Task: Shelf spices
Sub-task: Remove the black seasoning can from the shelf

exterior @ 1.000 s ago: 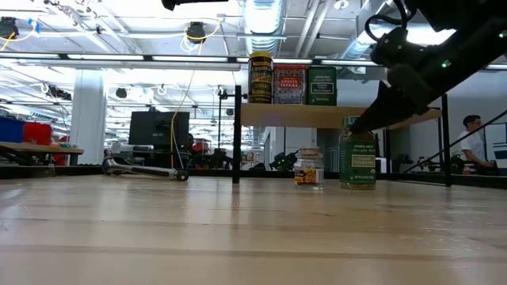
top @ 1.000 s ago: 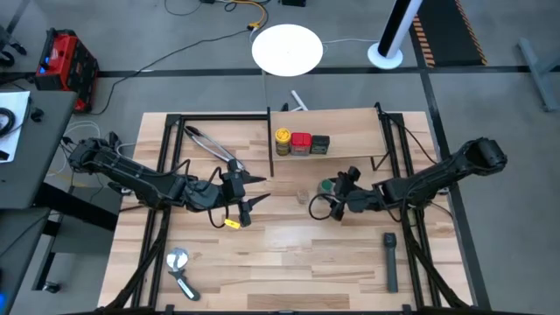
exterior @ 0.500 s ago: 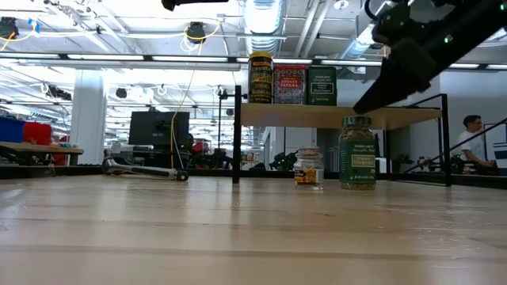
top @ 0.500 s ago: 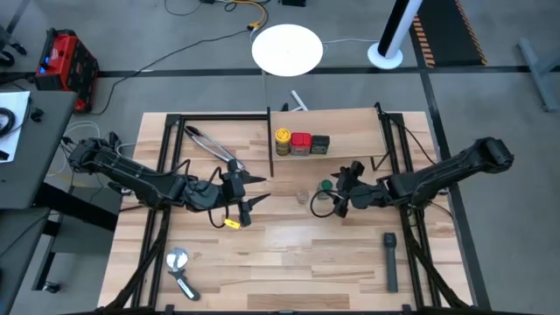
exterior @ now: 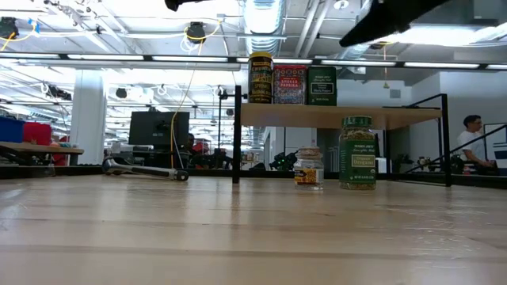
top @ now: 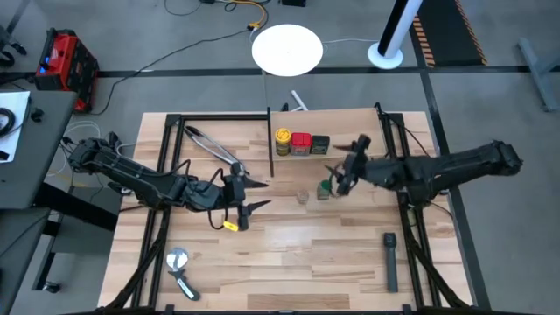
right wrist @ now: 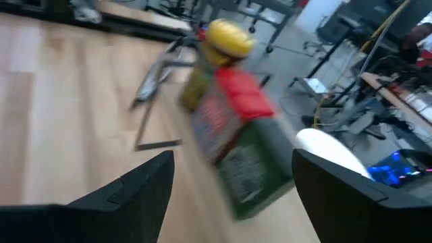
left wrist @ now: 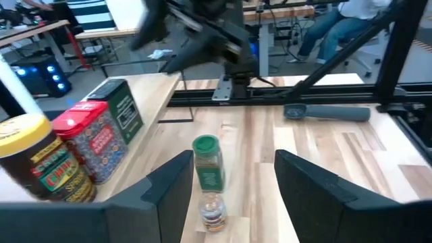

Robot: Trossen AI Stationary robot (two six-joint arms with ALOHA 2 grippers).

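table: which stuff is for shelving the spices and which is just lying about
For the job: shelf; yellow jar, red tin, dark tin on it; green-lidded jar, small clear jar on the table.

Lying about: tongs, black bar tool, metal tool.

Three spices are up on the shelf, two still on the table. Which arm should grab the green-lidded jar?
Right. The right gripper hangs open beside the green-lidded jar, by the shelf. The left gripper is open too but sits farther off, beyond the small clear jar.
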